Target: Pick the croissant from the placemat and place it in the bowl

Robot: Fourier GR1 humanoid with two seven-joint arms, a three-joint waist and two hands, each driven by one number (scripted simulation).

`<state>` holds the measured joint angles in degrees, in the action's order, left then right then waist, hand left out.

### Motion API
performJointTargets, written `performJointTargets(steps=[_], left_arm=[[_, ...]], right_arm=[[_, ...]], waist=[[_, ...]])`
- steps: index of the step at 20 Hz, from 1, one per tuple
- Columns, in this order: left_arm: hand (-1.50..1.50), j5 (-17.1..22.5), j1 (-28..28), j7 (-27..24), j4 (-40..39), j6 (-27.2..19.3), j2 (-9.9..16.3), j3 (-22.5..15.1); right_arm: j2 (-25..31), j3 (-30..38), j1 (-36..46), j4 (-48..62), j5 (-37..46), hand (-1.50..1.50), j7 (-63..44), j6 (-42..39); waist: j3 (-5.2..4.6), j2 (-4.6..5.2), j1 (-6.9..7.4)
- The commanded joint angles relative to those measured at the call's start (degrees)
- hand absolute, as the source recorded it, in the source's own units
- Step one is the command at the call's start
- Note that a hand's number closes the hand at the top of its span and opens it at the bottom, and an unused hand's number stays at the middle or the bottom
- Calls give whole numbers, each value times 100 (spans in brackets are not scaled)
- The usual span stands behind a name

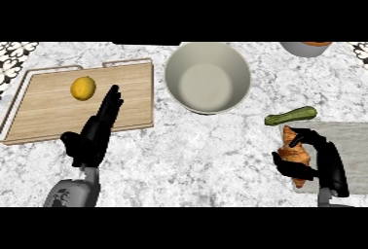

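With fingers curled round the croissant (293, 154) on the placemat (354, 141), right robot hand (316, 160) is set to lift toward bowl (207, 77); left robot hand (93, 136) spread, idle.

We observe a counter (215, 160) of mottled white-and-grey stone, smooth in finish; the tray (50, 109) shows pale wood grain, matt, with a lighter rim; the bowl (208, 77) appears smooth and matt, off-white, like ceramic; the placemat (352, 141) looks flat, grey and dull; the croissant (293, 151) has a browned, ridged crust; the lemon (83, 88) looks smooth.
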<state>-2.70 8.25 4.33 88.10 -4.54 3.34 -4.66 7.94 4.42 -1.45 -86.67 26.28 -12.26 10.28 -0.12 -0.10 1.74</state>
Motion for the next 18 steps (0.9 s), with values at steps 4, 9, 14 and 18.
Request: performJointTargets(steps=[4,9,14,18], left_arm=[[0,32,221,24,-40,265,-113,-319],[0,13,242,101,-153,228,-96,-267],[0,-16,177,144,-103,-85,-5,95],[0,83,-47,61,39,23,145,214]], right_arm=[[64,-2469,859,-426,-444,150,1639,-2638],[310,-3345,1212,-1213,-1452,150,3058,-4389],[1514,-2422,1497,-2450,-2606,150,4239,-5650],[2445,-1220,1721,-2728,-3928,150,4192,-6203]], waist=[[48,-2,1044],[42,-24,570],[23,-39,-123],[12,-11,-190]])
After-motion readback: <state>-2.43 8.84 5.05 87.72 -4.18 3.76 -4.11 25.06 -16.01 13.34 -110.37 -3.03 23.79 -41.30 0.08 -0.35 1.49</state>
